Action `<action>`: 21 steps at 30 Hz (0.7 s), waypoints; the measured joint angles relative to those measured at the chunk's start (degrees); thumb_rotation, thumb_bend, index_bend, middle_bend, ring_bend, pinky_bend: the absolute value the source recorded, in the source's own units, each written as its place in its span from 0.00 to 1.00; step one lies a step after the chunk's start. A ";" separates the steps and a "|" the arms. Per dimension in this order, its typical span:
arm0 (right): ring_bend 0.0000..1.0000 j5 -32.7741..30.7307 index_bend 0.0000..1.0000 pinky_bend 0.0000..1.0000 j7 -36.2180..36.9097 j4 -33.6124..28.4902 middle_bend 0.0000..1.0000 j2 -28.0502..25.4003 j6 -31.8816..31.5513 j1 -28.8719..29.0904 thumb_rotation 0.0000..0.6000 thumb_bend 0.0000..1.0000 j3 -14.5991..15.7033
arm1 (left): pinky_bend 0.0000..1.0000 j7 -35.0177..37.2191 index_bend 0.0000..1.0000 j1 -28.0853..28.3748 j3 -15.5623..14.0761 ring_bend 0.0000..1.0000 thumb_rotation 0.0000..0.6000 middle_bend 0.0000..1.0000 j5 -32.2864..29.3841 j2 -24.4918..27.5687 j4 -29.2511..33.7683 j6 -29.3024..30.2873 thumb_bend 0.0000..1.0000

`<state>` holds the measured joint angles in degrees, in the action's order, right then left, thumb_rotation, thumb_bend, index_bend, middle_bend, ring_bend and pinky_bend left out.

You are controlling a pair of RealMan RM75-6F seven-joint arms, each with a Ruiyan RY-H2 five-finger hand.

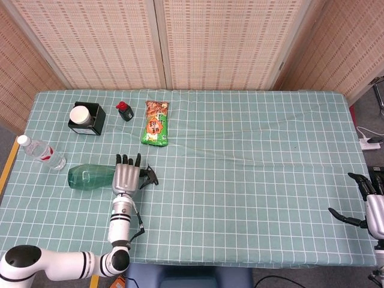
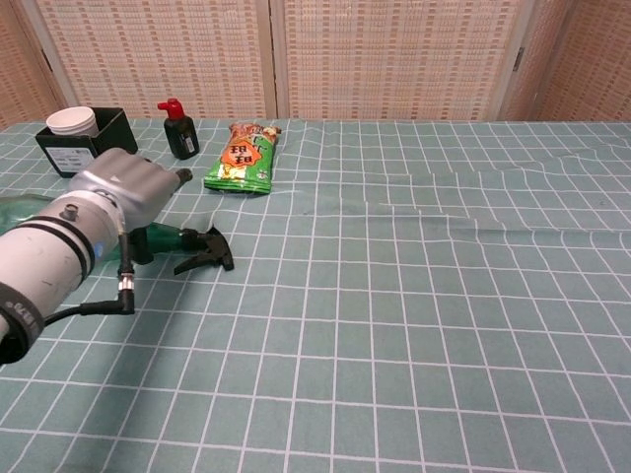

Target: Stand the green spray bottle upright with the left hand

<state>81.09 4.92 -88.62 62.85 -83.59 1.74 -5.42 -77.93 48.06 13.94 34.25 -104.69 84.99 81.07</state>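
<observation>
Green spray bottle (image 1: 90, 176) lies on its side at left of bench (image 1: 252, 180), nozzle toward centre. Left hand (image 1: 126, 176) flat over its neck, fingers extended, nothing grasped yet. Bottle probably light, smooth, rolls easily; grasp the narrow neck.
</observation>
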 measured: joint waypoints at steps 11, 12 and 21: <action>0.00 -0.11 0.16 0.00 0.75 -0.33 0.18 -0.54 0.71 0.18 1.00 0.00 0.20 | 0.12 -2.19 0.07 3.60 0.03 0.14 1.00 0.27 0.93 -3.69 -6.03 -1.09 0.19; 0.00 -0.11 0.16 0.00 0.97 -0.30 0.18 -0.58 0.72 0.17 1.00 0.00 0.21 | 0.12 -2.55 0.07 3.91 -0.46 0.14 1.00 0.27 1.49 -3.77 -7.06 -1.45 0.19; 0.00 0.38 0.16 0.00 3.06 0.64 0.18 -0.61 0.39 0.00 1.00 0.00 0.33 | 0.11 -3.46 0.07 3.93 -2.17 0.15 1.00 0.28 1.22 -4.41 -13.48 -4.68 0.19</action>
<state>81.47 7.98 -87.98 62.23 -83.20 1.74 -5.09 -81.39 51.99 11.77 35.47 -109.10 71.51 76.39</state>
